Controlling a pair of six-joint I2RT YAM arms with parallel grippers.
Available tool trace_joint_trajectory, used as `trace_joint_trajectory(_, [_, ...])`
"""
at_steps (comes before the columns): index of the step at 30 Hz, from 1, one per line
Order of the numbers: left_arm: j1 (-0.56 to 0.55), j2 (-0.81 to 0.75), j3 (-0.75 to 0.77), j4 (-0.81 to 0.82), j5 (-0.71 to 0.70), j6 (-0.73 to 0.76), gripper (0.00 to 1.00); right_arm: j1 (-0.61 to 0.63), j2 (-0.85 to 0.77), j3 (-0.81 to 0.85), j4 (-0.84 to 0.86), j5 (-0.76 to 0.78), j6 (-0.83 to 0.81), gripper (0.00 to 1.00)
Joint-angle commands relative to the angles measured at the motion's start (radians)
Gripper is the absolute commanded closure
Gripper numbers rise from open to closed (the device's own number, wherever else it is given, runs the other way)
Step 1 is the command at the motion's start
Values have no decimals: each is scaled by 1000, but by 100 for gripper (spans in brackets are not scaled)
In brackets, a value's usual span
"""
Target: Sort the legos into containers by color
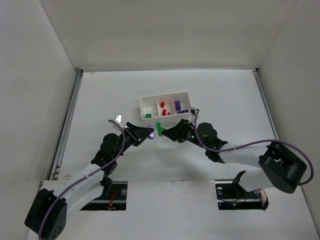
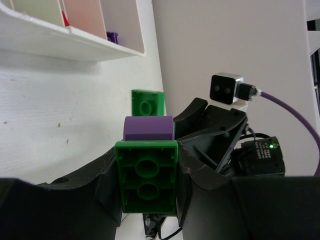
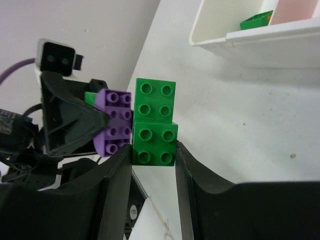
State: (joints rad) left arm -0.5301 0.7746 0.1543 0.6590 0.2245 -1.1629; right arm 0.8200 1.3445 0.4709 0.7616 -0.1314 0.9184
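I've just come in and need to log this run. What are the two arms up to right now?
Both arms meet just short of the white tray. The left gripper is clamped on a green brick with a purple brick stuck to it. The right gripper is clamped on a second green brick a little apart from the purple one. They seem to have just pulled a joined stack apart. The tray already holds a green piece, red pieces and purple pieces in separate compartments.

White tray point(image 1: 165, 94), red legos point(image 1: 163, 106); green brick point(image 3: 155, 122), purple brick point(image 3: 116, 122)
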Motion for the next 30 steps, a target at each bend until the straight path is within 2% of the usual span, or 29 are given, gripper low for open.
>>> trace_joint_trajectory(1, [-6,21,57,105,15,19,80,12,12,37,30,10,-7,69])
trace_joint_trajectory(20, [-44,193,87,212,15,45,78,47,-10,35,31,-8,-12,69])
trace_joint_trajectory(25, [-44,193,105,171,6,88,78,57,-19,21,-8,9,-42,69])
trace_joint_trajectory(30, [-50,210,154,44,-8,170,79,70,-59,40,-135,82,-124,70])
